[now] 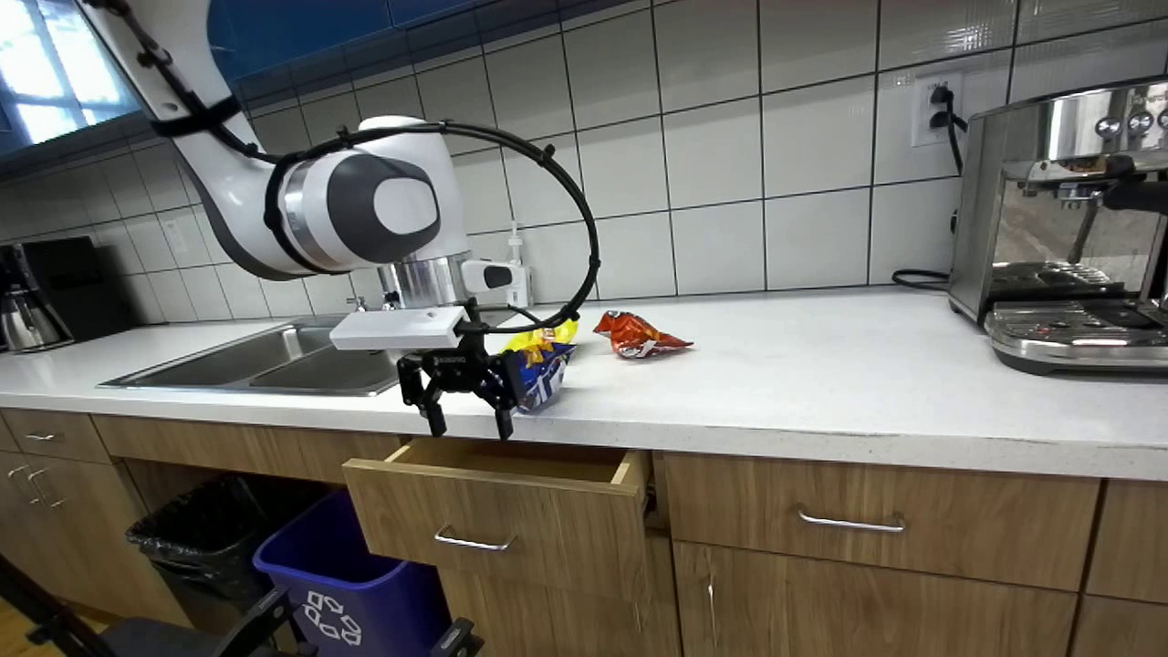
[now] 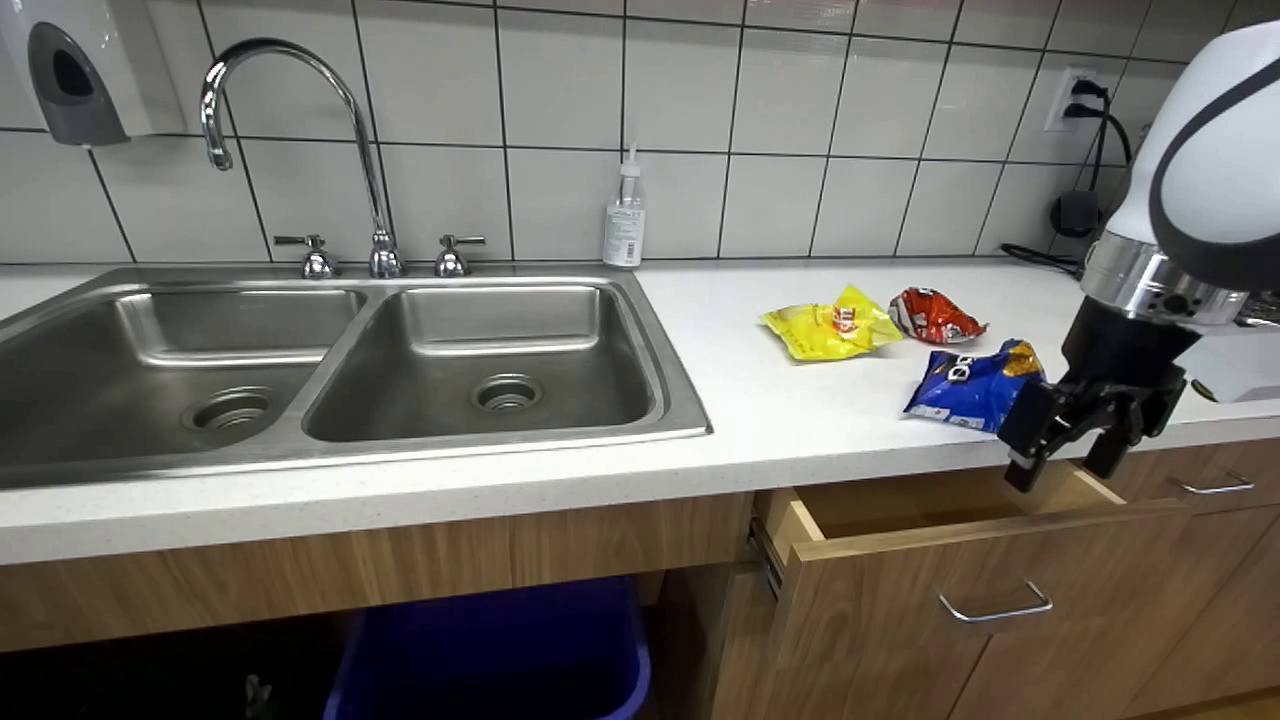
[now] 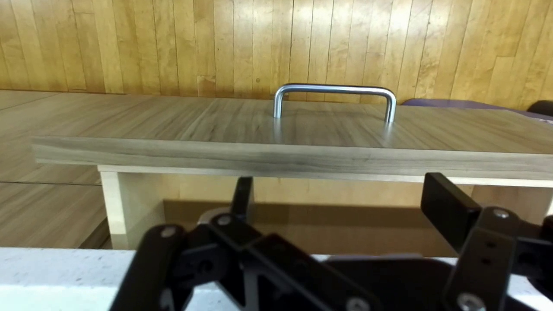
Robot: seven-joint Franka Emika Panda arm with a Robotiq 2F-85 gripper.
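Note:
My black gripper (image 1: 470,431) is open, with nothing between its fingers. It points down above the pulled-out wooden drawer (image 1: 497,520), at the counter's front edge. In the wrist view the spread fingertips (image 3: 339,190) appear over the drawer's inside, behind its front panel (image 3: 285,157). The silver drawer handle (image 3: 335,89) is on the panel's outer face. The gripper (image 2: 1062,472) appears beside a blue snack bag (image 2: 970,385) on the counter; whether they touch cannot be told. A yellow bag (image 2: 835,328) and a red bag (image 2: 935,316) lie farther back. The wrist view shows no bags.
A steel double sink (image 2: 505,350) with a faucet (image 2: 370,160) and a clear pump bottle (image 2: 625,222) is beside the bags. An espresso machine (image 1: 1077,228) stands on the white counter (image 1: 821,374). A blue recycling bin (image 1: 356,584) and a black-lined bin (image 1: 219,525) stand below.

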